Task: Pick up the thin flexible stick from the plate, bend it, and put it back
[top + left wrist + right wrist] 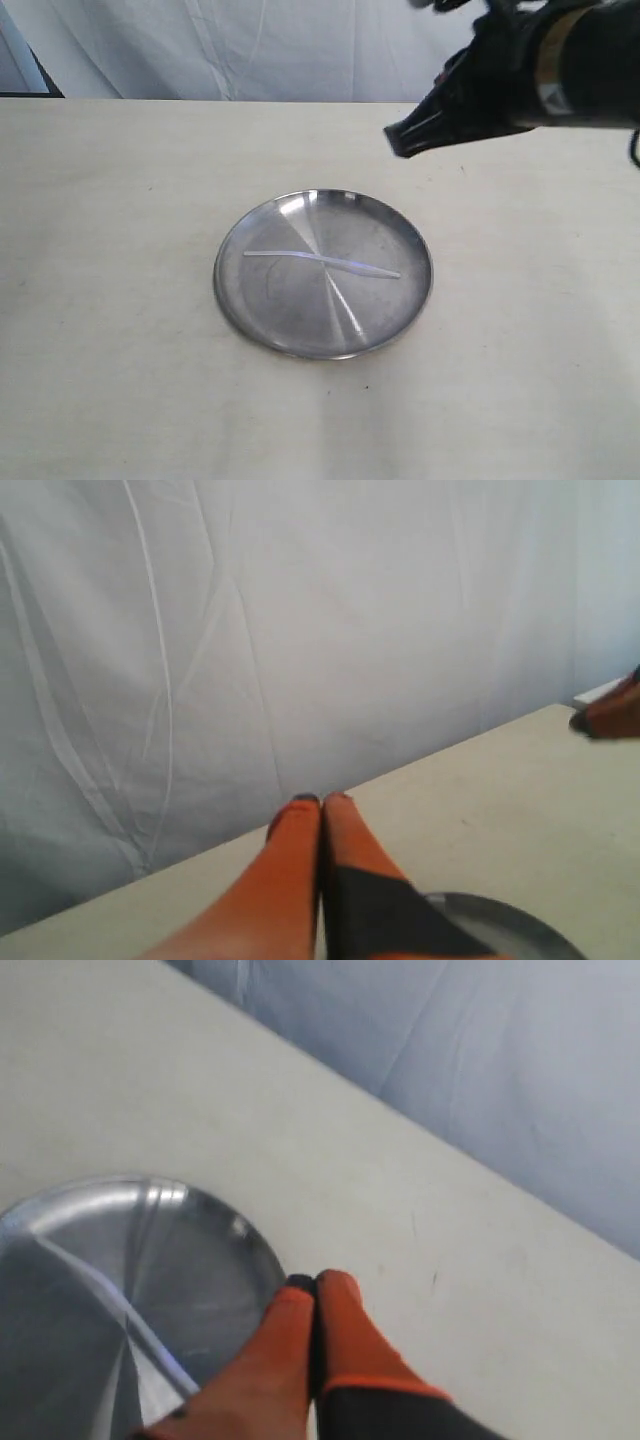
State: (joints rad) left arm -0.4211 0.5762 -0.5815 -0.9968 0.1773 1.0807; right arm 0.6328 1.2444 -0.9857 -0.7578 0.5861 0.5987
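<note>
The left jaws and the right jaws are both clenched on nothing. The stick (322, 262) lies across the plate (290, 315) on the worktop (100, 350), apart from both, nearer the right jaws.

Shiny brushed-metal plate (280, 300), translucent plastic stick (322, 260) — matt cream table (120, 350), white cloth backdrop (250, 50)
</note>
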